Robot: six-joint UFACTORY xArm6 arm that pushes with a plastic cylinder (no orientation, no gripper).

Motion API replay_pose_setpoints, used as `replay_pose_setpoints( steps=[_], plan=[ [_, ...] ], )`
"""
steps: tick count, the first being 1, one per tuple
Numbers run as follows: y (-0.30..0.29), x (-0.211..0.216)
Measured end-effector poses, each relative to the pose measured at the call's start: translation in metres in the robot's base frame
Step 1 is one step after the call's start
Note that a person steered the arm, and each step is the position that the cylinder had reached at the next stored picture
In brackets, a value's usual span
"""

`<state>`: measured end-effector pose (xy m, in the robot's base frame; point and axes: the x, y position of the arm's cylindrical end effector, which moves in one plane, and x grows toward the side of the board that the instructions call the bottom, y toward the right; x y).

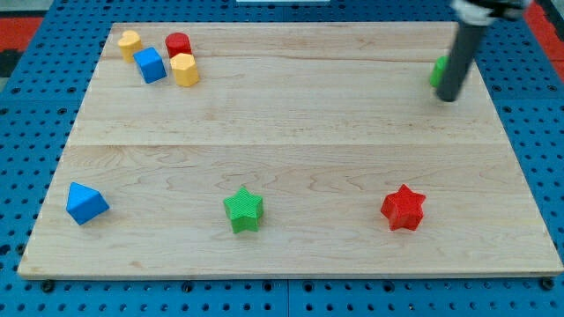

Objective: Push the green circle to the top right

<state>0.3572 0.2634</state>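
Observation:
The green circle [437, 70] sits near the view's top right on the wooden board [291, 132]; only its left edge shows, the rest is hidden behind my rod. My tip [448, 97] rests on the board just below and to the right of the green circle, touching or nearly touching it.
A yellow block [129, 42], a blue cube [150, 65], a red block [178, 44] and a yellow hexagonal block [184, 70] cluster at the top left. A blue block [85, 203] lies at the bottom left, a green star [243, 210] at bottom centre, a red star [403, 208] at bottom right.

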Motion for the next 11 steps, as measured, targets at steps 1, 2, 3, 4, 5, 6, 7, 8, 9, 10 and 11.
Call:
replay_pose_setpoints(
  steps=[1,2,3,4,5,6,7,8,9,10,11],
  plan=[
    [0.027,-0.029],
    [-0.013,-0.046],
    [-0.003,-0.021],
    [-0.028,-0.043],
    [-0.056,-0.070],
    [-0.057,-0.037],
    [-0.077,-0.034],
    [-0.082,-0.023],
    [-0.116,-0.012],
    [-0.113,-0.051],
    [-0.090,-0.057]
  ],
)
